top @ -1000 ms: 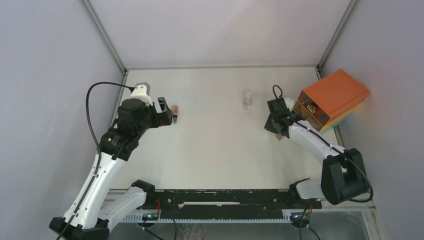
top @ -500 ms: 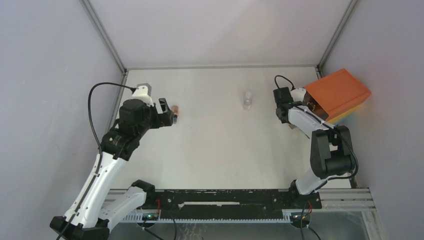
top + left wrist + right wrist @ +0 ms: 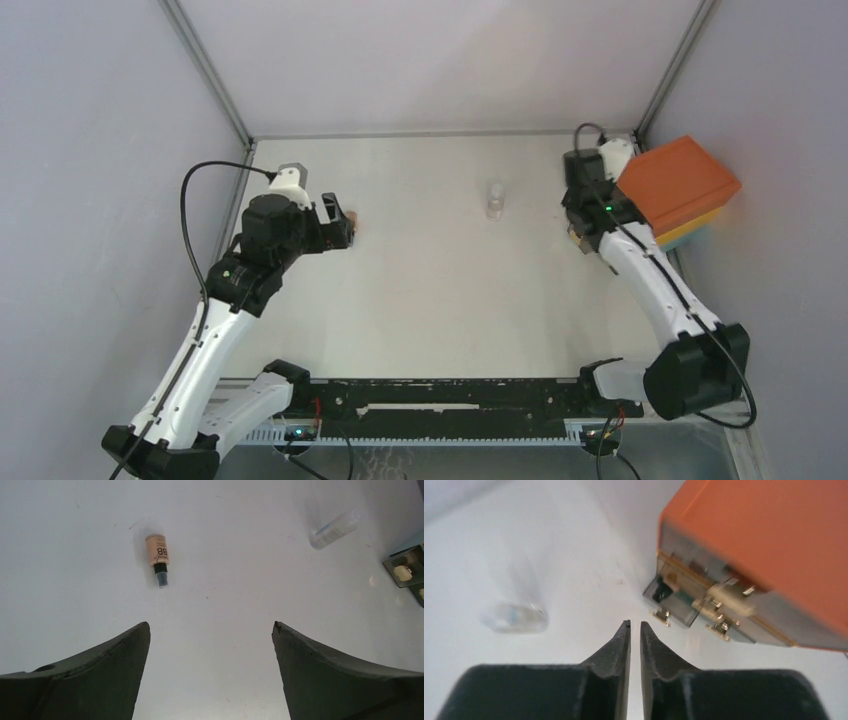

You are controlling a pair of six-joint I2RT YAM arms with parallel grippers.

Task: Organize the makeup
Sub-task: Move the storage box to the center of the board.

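White table (image 3: 440, 290), grey walls (image 3: 100, 150), peach bottle (image 3: 158, 555)

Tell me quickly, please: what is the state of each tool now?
Left tool: open, holding nothing.
Right tool: closed, holding nothing.

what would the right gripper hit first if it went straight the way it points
Probably the clear drawer at the corner of the orange-topped box; the shut right gripper aims just left of it, so it might slip past.
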